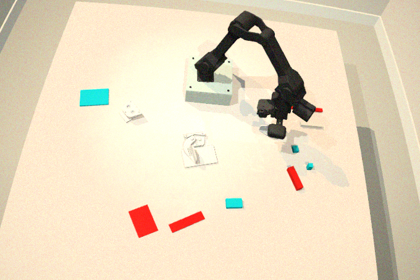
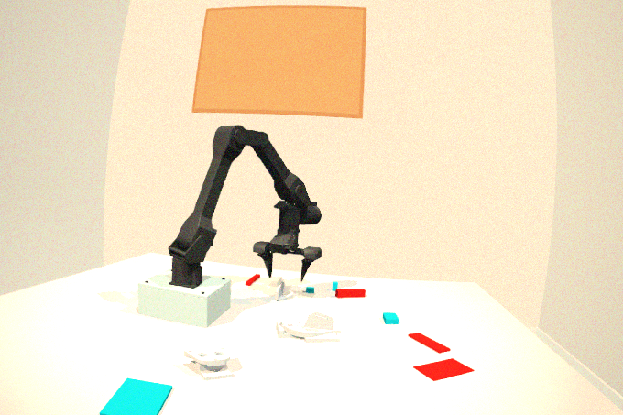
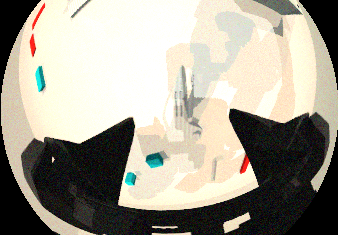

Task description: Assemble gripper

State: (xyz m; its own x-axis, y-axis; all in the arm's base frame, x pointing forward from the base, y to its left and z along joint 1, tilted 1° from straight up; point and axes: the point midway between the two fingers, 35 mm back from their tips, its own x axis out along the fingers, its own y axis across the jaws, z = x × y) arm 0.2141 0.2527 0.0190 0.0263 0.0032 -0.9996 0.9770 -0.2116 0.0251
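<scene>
The black jaws [image 1: 280, 122] [image 2: 286, 279] [image 3: 182, 115] stand wide apart with nothing between them, above one white curved jaw part [image 3: 181, 93]. Relative to that part, two small teal blocks [image 1: 294, 148] [image 3: 154, 160] lie near, one white assembly with a curved piece on a flat plate [image 1: 207, 155] [image 2: 322, 336] well apart.
</scene>
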